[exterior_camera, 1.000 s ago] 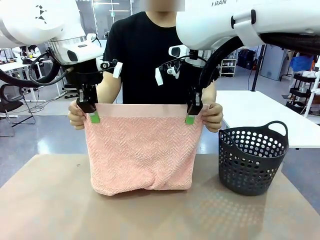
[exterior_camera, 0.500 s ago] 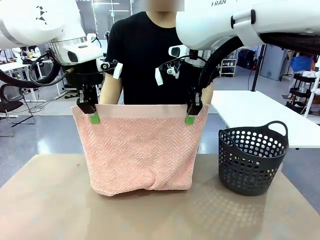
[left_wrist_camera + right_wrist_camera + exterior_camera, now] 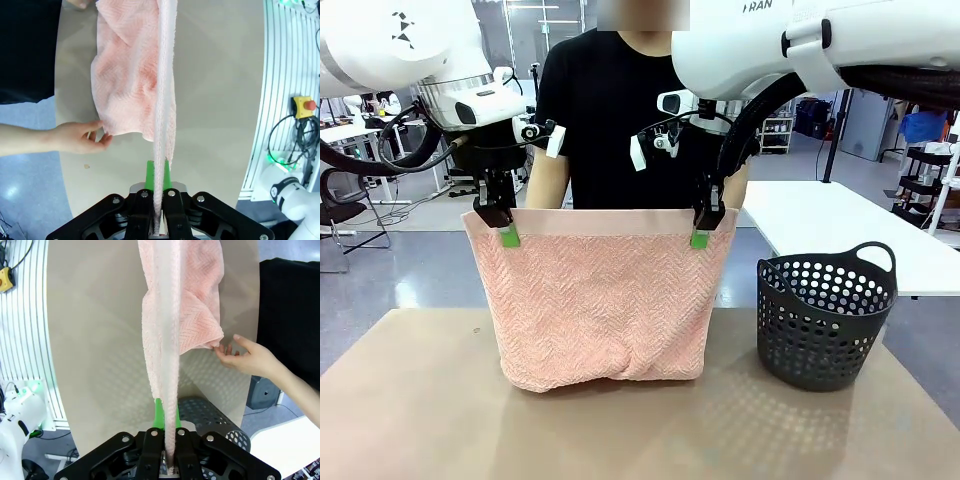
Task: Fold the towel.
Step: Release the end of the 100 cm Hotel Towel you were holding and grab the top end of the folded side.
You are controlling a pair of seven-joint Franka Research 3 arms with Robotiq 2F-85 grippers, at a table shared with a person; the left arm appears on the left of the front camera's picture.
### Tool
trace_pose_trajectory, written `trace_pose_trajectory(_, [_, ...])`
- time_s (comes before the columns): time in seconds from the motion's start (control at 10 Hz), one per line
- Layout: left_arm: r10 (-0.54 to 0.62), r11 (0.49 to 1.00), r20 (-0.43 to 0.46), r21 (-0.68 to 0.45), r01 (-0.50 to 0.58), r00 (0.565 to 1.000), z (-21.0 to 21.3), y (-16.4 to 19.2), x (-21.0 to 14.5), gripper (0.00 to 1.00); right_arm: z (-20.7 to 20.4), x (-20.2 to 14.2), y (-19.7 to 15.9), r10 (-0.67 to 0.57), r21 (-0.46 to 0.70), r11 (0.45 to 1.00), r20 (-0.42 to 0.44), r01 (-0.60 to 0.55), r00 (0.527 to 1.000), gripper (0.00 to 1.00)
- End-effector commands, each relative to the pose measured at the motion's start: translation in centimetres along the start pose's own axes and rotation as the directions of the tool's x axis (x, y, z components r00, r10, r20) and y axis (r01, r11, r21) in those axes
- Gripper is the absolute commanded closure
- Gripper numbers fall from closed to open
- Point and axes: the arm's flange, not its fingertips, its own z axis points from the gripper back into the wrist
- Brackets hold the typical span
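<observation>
Where the tan table (image 3: 410, 410) runs out from our front camera, the lower edge of the towel (image 3: 605, 300) rests on it, slightly bunched, and the rest of the cloth hangs above as a flat pink sheet facing us. We see the smooth plain band along the top edge, stretched level between our two grippers. Our left gripper (image 3: 507, 233) pinches the top left corner and our right gripper (image 3: 700, 236) pinches the top right one. Each points down, with a green pad lying against the front of the cloth. A dark perforated basket (image 3: 825, 320) stands on the table to the right of the towel, apart from it. Behind the towel stands the person (image 3: 610, 120) in a black shirt.

In our left wrist view the jaws are clamped tight on the towel's edge, which runs away from us as a thin line. Beyond it the cloth lies gathered on the table, and one of the person's hands (image 3: 80, 137) has its fingertips at a loose lower corner. Our right wrist view is much the same — jaws closed on the edge, and the person's other hand (image 3: 247, 360) at the far lower corner.
</observation>
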Motion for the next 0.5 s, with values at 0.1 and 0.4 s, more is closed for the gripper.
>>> trace_pose_trajectory(0.1, [0.0,1.0,0.004,0.003,0.0,1.0,0.18,0.06,0.05,1.0,0.0,-0.01,0.02,0.003,-0.001,1.0,0.0,-0.003,1.0,1.0])
trace_pose_trajectory(0.4, [0.0,1.0,0.004,0.003,0.0,1.0,0.18,0.06,0.05,1.0,0.0,-0.01,0.02,0.003,-0.001,1.0,0.0,-0.003,1.0,1.0])
